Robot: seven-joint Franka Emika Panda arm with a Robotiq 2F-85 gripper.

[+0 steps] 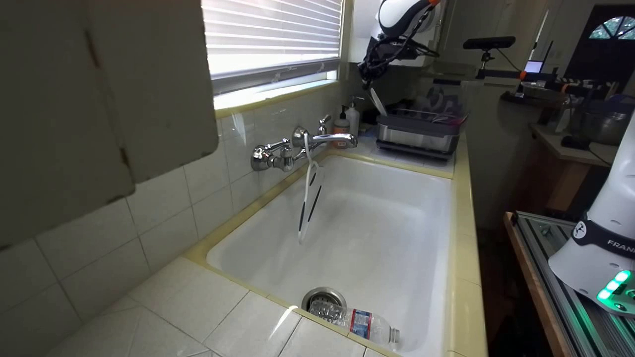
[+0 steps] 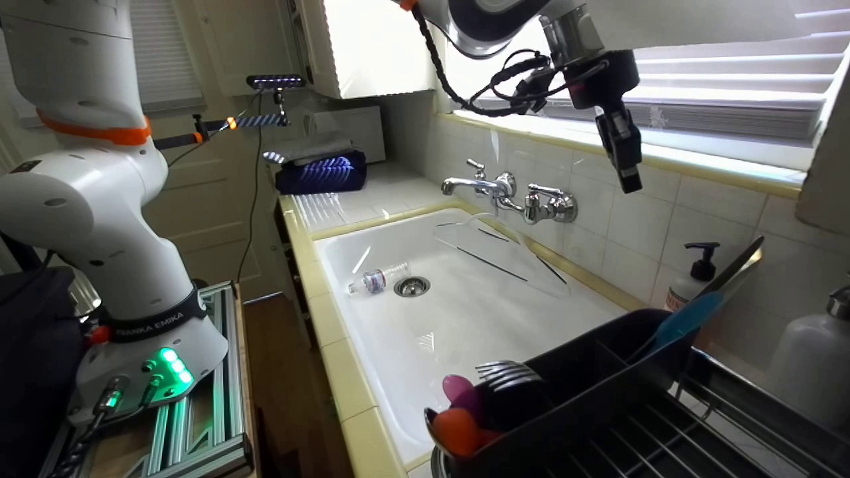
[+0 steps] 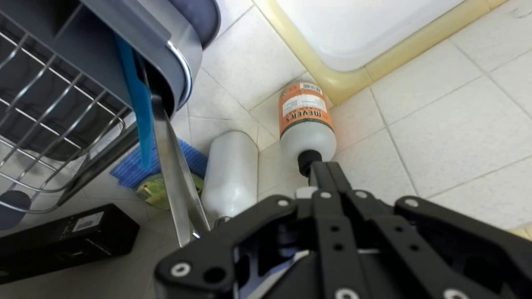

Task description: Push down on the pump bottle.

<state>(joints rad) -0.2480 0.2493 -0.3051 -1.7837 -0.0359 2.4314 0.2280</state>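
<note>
A soap pump bottle with an orange label and black pump stands upright at the sink corner by the tiled wall. It shows in both exterior views [image 1: 342, 130] [image 2: 684, 287] and in the wrist view [image 3: 306, 108]. A white pump bottle [image 3: 230, 174] with a metal pump stands beside it, also in both exterior views [image 1: 353, 119] [image 2: 807, 362]. My gripper [image 3: 326, 165] is shut with nothing between its fingers. It hangs above the bottles, apart from the black pump in an exterior view [image 2: 631, 184]. In the wrist view its fingers hide part of the black pump.
A dish rack [image 2: 597, 405] [image 1: 419, 134] with utensils stands close to the bottles. A knife [image 3: 170, 166] and a blue utensil [image 3: 141, 108] stick up from it. The window sill [image 2: 717, 166], wall faucet [image 2: 491, 189] and sink [image 2: 451, 345] are nearby.
</note>
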